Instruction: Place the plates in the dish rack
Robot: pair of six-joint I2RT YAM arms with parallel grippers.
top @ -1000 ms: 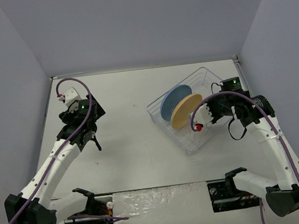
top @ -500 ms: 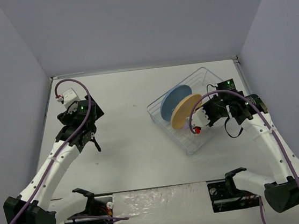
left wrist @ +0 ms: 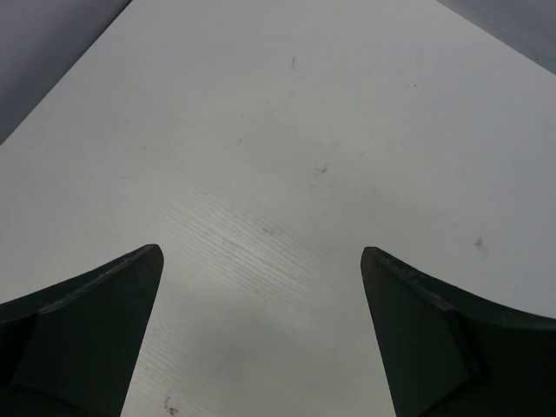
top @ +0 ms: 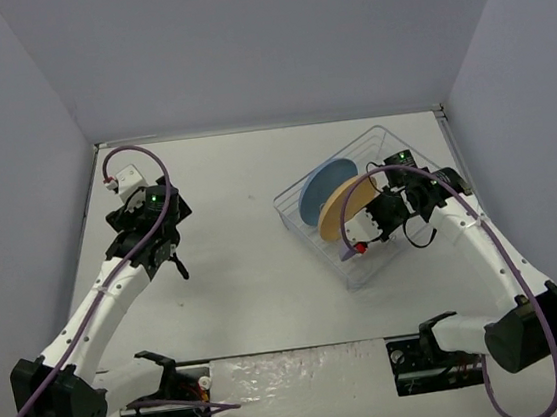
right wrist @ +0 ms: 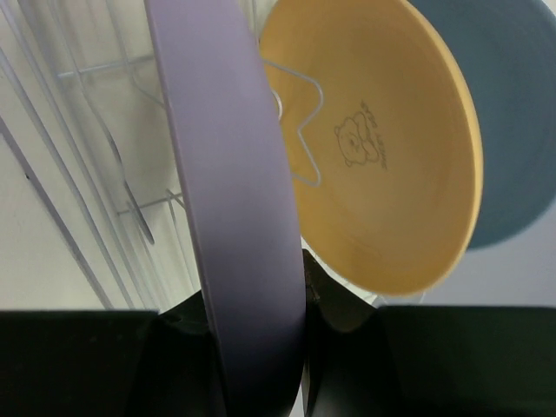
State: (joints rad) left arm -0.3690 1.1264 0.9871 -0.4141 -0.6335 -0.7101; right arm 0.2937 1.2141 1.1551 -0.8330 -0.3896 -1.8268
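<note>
Fingers (right wrist: 452,369) of the right gripper (top: 365,231) clamp the light purple round plastic plate (right wrist: 234,217) over the clear plastic dish rack (top: 355,276), beside the slotted orange-yellow plate (right wrist: 382,148) and blue plate (right wrist: 508,130). Left gripper (left wrist: 261,254) fingers spread, idle. Next: seat the plate in a free slot, then release.

The clear, wire-slotted dish rack (top: 376,137) holds two plates on edge. The blue plate (top: 324,185) stands at its far-left end, with the orange-yellow plate (top: 344,208) just beside it, printed with a small bear. The light purple plate (right wrist: 230,200) is upright at the next dividers, not yet resting in the rack.
</note>
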